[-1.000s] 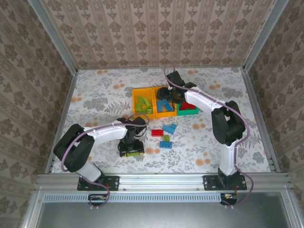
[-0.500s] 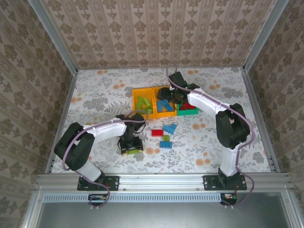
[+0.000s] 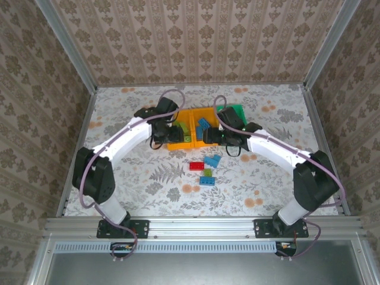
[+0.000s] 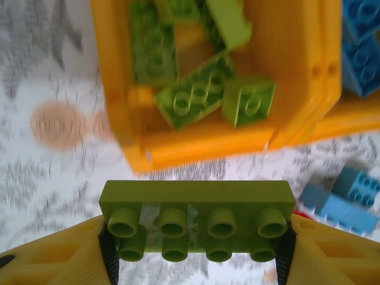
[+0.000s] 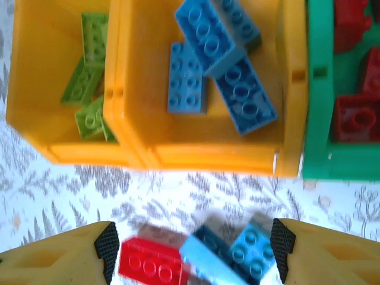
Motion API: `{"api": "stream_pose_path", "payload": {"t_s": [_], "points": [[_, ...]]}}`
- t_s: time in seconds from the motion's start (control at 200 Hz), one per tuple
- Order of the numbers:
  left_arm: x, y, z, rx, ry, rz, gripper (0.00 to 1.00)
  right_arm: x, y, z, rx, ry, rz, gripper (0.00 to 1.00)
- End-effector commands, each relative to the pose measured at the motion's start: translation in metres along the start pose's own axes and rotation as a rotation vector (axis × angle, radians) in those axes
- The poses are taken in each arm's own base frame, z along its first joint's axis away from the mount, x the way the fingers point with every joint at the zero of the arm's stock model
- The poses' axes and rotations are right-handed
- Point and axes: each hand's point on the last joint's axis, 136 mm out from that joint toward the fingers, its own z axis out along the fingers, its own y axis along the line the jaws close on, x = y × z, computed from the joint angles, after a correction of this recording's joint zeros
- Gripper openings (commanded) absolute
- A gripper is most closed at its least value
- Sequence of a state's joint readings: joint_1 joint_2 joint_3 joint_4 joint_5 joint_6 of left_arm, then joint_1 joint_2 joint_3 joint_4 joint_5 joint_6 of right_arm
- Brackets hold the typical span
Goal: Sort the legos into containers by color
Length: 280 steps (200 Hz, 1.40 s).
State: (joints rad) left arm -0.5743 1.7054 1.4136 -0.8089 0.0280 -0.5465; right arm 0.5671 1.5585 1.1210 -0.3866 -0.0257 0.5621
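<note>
In the last second our left gripper [image 4: 196, 240] has carried a lime brick [image 4: 196, 205], clamped between its fingers, from the near table to the edge of the orange bin [image 4: 196, 145] that holds lime legos, so we judge a drop comes next. Our right gripper [image 5: 191, 252] has backed off the bins and hangs wide and empty over the loose red brick [image 5: 151, 264] and blue bricks [image 5: 237, 252]. Beneath lies a floral tabletop [image 3: 119, 160], walled by patterned panels [image 3: 196, 41].

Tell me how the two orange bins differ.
The left orange bin holds lime green bricks; the middle orange bin holds blue bricks. The left one ends the row; the middle one sits between it and the green bin. Both are open, alike in size.
</note>
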Motion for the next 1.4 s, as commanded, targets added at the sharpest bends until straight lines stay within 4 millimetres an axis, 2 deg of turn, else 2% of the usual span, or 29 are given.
{"api": "stream_pose_path", "payload": {"t_s": [0.0,0.13,0.285,0.4,0.425,0.465,0.48,0.805,0.995,1.175,1.395], "points": [[-0.026,0.001,0.016,-0.015,-0.023,0.101,0.63,0.022,0.002,-0.004,0.025,-0.002,-0.074,0.72],[-0.049,-0.005,0.034,0.013,-0.033,0.091,0.64,0.054,-0.004,0.003,0.059,0.055,-0.075,0.72],[-0.066,-0.007,0.048,0.037,-0.046,0.059,0.67,0.076,0.000,0.006,0.053,0.072,-0.052,0.72],[-0.070,-0.007,0.050,0.041,-0.044,0.042,0.81,0.091,0.007,0.012,0.056,0.112,-0.080,0.72],[-0.069,-0.007,0.050,0.041,-0.045,0.040,0.86,0.095,0.008,0.014,0.059,0.122,-0.087,0.72],[-0.069,-0.006,0.049,0.041,-0.051,0.034,0.98,0.100,0.009,0.017,0.063,0.140,-0.102,0.72],[-0.069,-0.006,0.048,0.041,-0.054,0.031,1.00,0.101,0.010,0.017,0.064,0.144,-0.105,0.72],[-0.073,-0.018,0.027,0.133,-0.145,0.012,1.00,0.126,0.008,0.031,0.118,0.258,-0.178,0.67],[-0.074,-0.020,0.022,0.149,-0.159,0.010,1.00,0.128,0.004,0.040,0.152,0.280,-0.180,0.63],[-0.072,-0.015,0.023,0.135,-0.163,0.001,1.00,0.131,0.001,0.046,0.184,0.307,-0.188,0.54],[-0.071,-0.008,0.021,0.125,-0.175,-0.016,1.00,0.130,-0.002,0.044,0.206,0.308,-0.194,0.37]]}}
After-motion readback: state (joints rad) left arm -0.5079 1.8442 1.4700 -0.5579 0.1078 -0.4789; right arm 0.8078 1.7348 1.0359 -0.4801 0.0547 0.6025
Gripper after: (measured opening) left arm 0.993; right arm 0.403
